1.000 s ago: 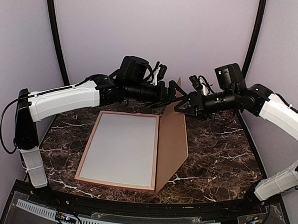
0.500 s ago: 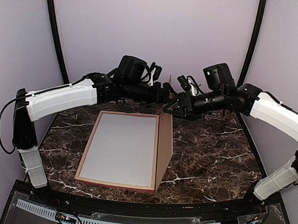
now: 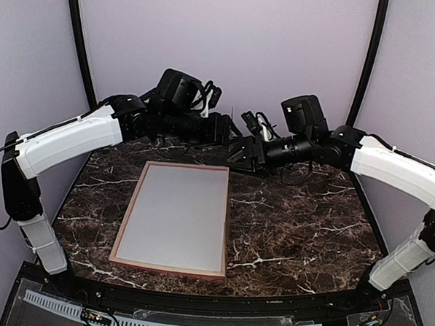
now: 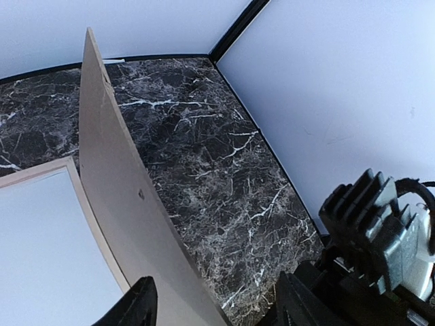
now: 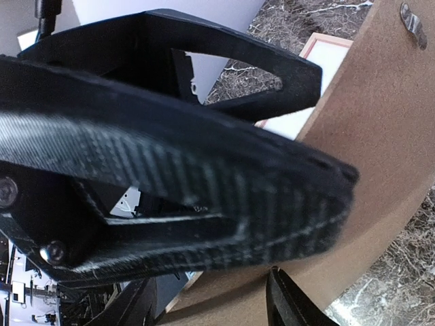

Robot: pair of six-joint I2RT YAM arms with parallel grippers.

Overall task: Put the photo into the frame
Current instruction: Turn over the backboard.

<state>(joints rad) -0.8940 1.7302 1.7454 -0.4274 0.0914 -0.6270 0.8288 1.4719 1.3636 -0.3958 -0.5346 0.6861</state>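
Observation:
The pink frame (image 3: pixel 167 268) lies flat left of centre on the table, its inside a plain pale sheet. No photo shows in any view. A brown backing board (image 3: pixel 227 222) stands upright along the frame's right rail and is seen edge-on from above. My left gripper (image 3: pixel 225 129) is open at the board's top edge. In the left wrist view the board (image 4: pixel 115 183) rises between the spread fingers (image 4: pixel 139 305), close to the left one. My right gripper (image 3: pixel 240 153) is open on the board's right side, its fingers against the brown face (image 5: pixel 380 122).
The dark marble table (image 3: pixel 309 226) lies bare to the right of the frame. Pale walls and black corner posts (image 3: pixel 369 61) close in the back and sides. A metal hanger clip (image 5: pixel 411 20) sits on the board. The left gripper's finger (image 5: pixel 204 170) fills the right wrist view.
The board swung leftward from leaning out to the right to standing upright. My right gripper moved left with it. My left gripper's jaws narrowed and it drew back left.

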